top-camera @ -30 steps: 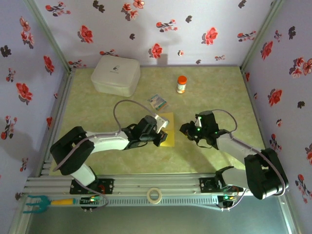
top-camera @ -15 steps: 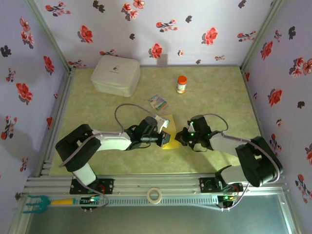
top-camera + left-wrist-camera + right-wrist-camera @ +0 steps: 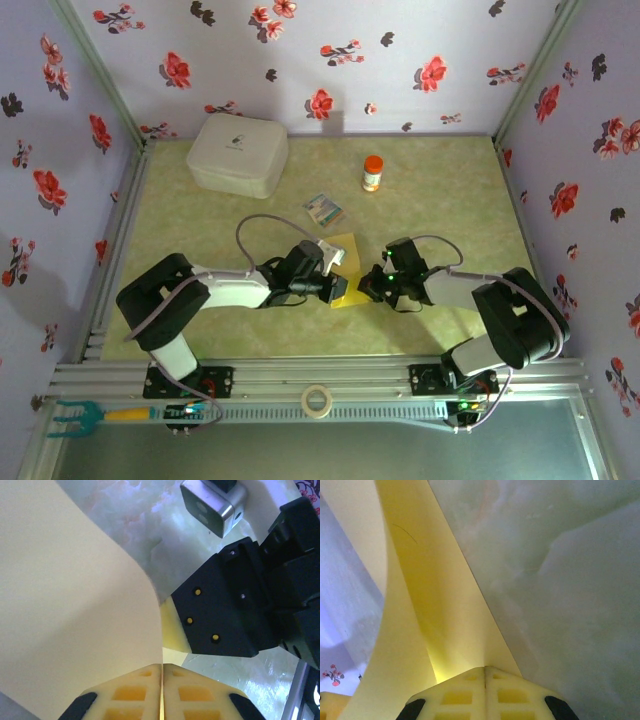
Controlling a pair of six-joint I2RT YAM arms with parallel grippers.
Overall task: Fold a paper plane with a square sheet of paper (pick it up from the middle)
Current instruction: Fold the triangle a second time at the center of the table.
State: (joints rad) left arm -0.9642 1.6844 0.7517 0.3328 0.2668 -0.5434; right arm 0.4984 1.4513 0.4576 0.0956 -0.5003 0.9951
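Note:
The square sheet of paper (image 3: pixel 346 250) is plain yellow and lies mid-table, its near part lifted and curled between the two grippers. My left gripper (image 3: pixel 336 285) is shut on the sheet's edge. In the left wrist view the paper (image 3: pixel 75 605) bows up from the closed pads (image 3: pixel 140 690) of the left gripper (image 3: pixel 162 667). My right gripper (image 3: pixel 372 284) faces it from the right. It is shut on the sheet too. In the right wrist view the paper (image 3: pixel 435 595) rises in a fold from the right gripper (image 3: pixel 485 669). A paper plane is out of view.
A white box (image 3: pixel 238 153) stands at the back left and an orange-capped bottle (image 3: pixel 372 172) at the back middle. A small colourful packet (image 3: pixel 323 209) lies just beyond the sheet. A tape roll (image 3: pixel 317 400) rests on the front rail. Flowered walls close three sides.
My right gripper has moved left to the sheet's right edge and shut on it. The left gripper has kept its hold, and the sheet has curled up between them.

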